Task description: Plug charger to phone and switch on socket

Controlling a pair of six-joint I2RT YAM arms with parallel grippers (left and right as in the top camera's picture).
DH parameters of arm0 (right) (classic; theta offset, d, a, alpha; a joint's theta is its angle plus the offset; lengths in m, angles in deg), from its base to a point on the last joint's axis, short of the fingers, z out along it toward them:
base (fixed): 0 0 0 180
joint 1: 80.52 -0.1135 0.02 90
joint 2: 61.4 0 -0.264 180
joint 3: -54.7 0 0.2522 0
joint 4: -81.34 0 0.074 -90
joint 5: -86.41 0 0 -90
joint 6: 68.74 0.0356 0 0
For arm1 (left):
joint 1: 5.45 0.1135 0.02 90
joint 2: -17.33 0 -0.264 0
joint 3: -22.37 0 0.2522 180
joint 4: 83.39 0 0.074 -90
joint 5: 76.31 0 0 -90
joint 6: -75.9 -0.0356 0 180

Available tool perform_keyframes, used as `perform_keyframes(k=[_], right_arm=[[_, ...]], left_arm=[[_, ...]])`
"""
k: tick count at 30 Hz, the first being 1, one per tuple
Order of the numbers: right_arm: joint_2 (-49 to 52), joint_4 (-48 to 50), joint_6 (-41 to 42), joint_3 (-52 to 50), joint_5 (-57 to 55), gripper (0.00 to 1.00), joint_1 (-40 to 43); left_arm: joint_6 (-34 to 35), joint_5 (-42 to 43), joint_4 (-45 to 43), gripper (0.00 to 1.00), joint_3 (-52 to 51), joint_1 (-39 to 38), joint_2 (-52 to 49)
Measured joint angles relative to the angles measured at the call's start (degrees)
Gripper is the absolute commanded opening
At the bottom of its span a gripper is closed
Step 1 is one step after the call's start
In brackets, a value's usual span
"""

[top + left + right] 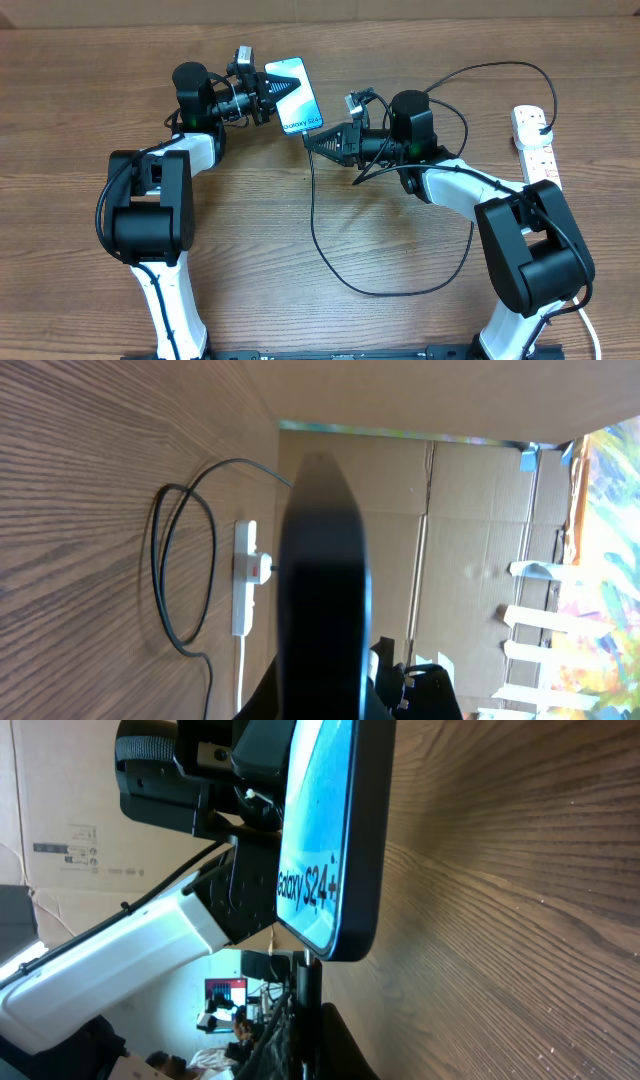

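My left gripper is shut on the phone and holds it off the table with its blue screen up. In the left wrist view the phone's dark side edge fills the middle. The right gripper is shut on the charger's connector. The connector's tip meets the lower edge of the phone; I cannot tell whether it is seated. The black charger cable loops over the table to the white socket at the far right. The socket and the cable also show beyond the phone.
The cable's loop lies between the two arm bases, and part of it arcs behind the right arm. The socket's thick white cord runs down the right edge. Cardboard walls stand behind the table.
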State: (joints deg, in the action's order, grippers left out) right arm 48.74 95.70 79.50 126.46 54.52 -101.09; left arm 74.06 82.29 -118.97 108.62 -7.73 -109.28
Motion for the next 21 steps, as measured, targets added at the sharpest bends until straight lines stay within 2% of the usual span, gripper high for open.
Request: perform_keyframes(k=[21], right_arm=[[0.0, 0.92, 1.77, -0.26, -1.33, 0.04, -0.02]], left_arm=[[-0.04, -0.9, 0.0, 0.04, 0.0, 0.0, 0.0]])
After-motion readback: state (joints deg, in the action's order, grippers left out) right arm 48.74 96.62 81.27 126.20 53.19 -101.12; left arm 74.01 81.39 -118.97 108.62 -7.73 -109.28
